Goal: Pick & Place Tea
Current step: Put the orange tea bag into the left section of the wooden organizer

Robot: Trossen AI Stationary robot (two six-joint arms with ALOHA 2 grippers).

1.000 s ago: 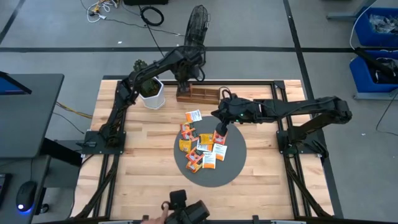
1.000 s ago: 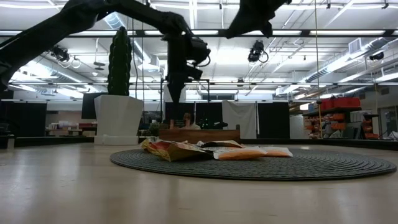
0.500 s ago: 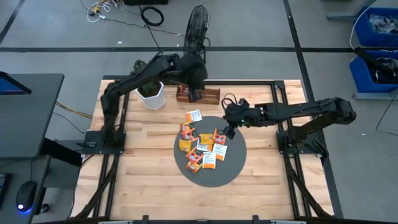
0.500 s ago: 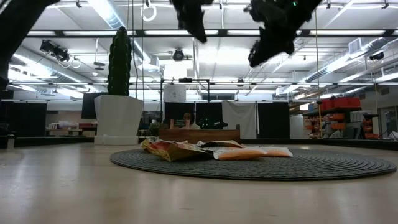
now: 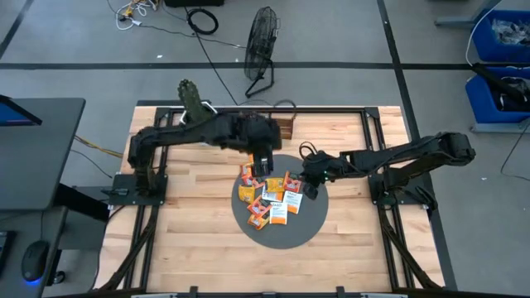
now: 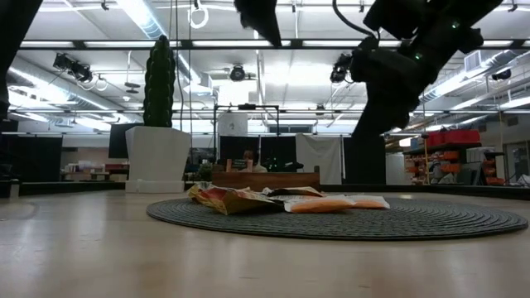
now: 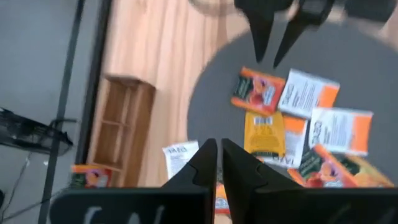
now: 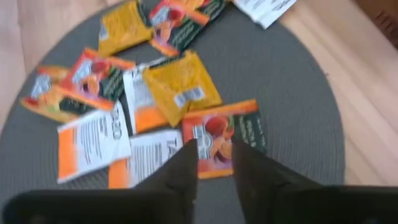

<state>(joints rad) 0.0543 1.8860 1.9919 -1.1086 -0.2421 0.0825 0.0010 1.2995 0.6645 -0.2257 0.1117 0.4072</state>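
Note:
Several tea sachets [image 5: 269, 197], orange, white and red, lie flat in a loose heap on the grey disc [image 5: 291, 233]. One white sachet [image 7: 180, 155] lies on the wood just beside the disc. My left gripper [image 5: 263, 165] hovers shut above the heap's far-left part, with nothing between its fingers [image 7: 219, 155]. My right gripper [image 5: 310, 189] hangs open above the disc's right side, over a red-orange sachet [image 8: 225, 134], and touches nothing. The brown wooden tray [image 7: 118, 130] stands beyond the disc, with one sachet [image 7: 87, 177] at its end.
A white pot with a cactus [image 5: 190, 99] stands at the table's far left, next to the tray. A floor fan [image 5: 263, 33] stands behind the table. Bare wood lies to the left, right and near side of the disc.
My left gripper has swung from the wooden tray toward the table's near edge and now hangs over the sachets on the disc. My right gripper has come down toward the disc and drifted a little toward the table's right edge. The sachets lie as before.

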